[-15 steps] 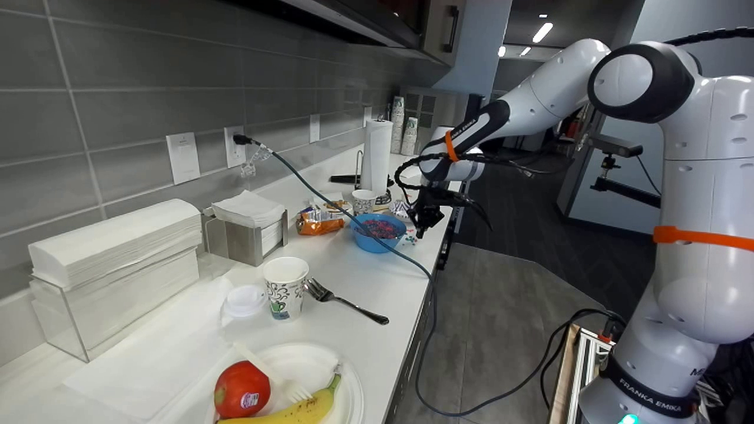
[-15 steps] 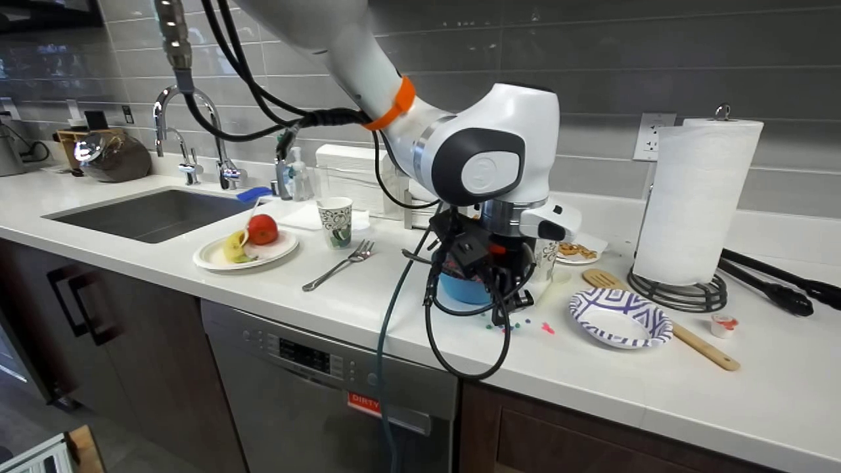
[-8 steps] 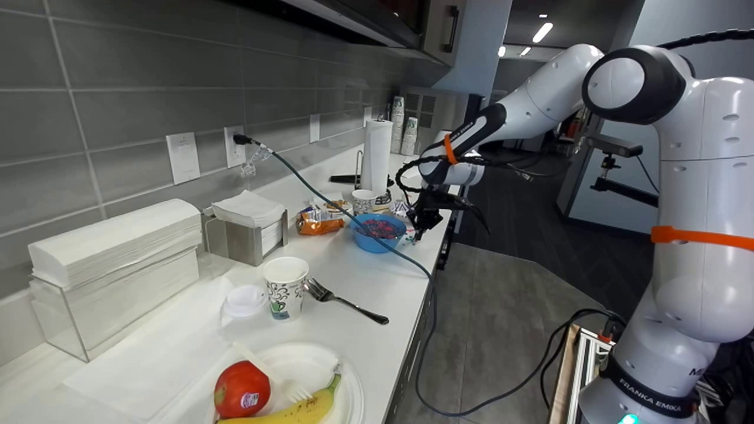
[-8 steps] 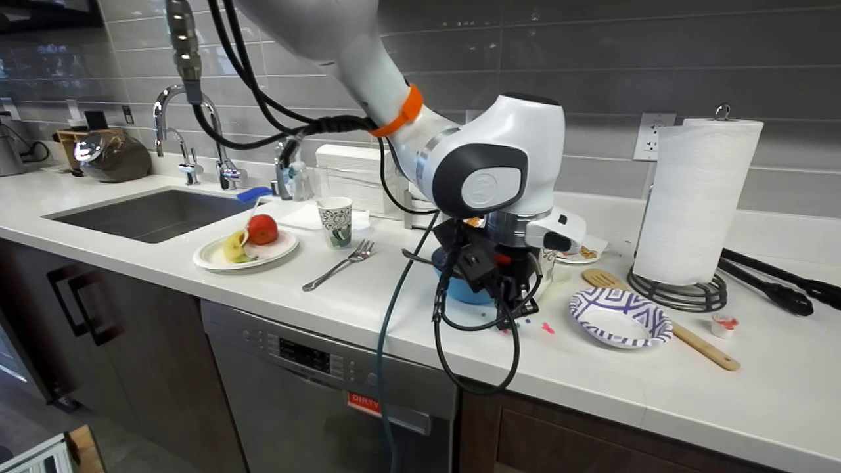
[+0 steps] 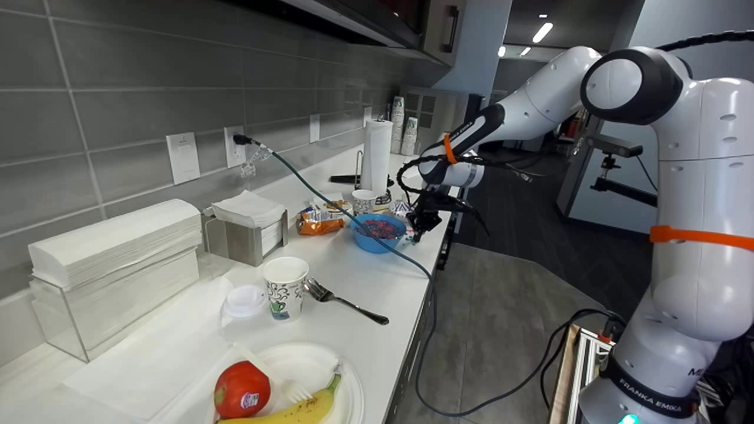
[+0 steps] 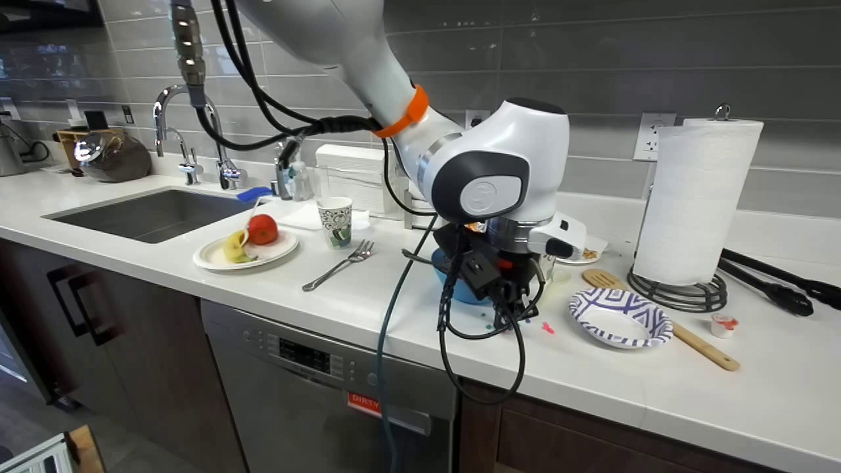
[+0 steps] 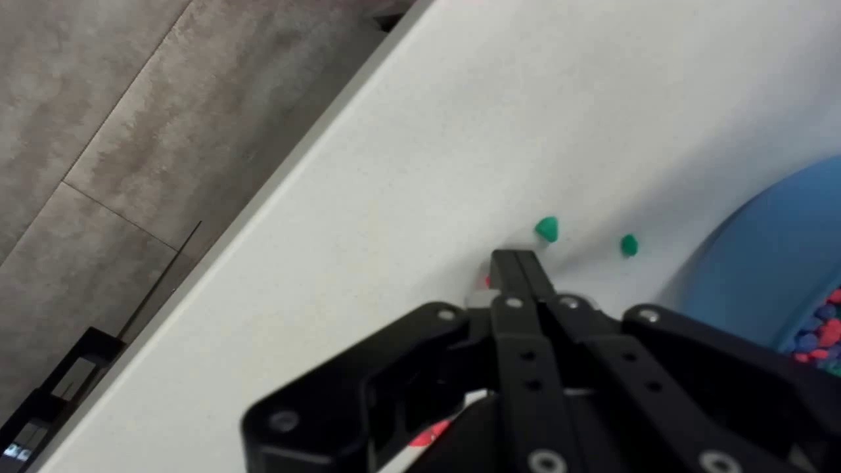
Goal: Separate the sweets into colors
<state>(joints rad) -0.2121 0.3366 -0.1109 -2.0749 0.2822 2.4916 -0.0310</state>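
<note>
Sweets (image 7: 547, 229) in green sit at wrist-view one and three o'clock from the hand (image 7: 520, 264). Jaws together: nudge low, lightly.

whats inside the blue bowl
Inside the blue bowl, mostly red and blue-purple sweets; the layers beneath are hidden. A utensil handle seems to jut from it, other end unseen.

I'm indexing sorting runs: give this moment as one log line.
end effector: shut, near green sweet on counter | grasp: none visible | blue bowl: holds mixed-color sweets | sorting: unfinished
</note>
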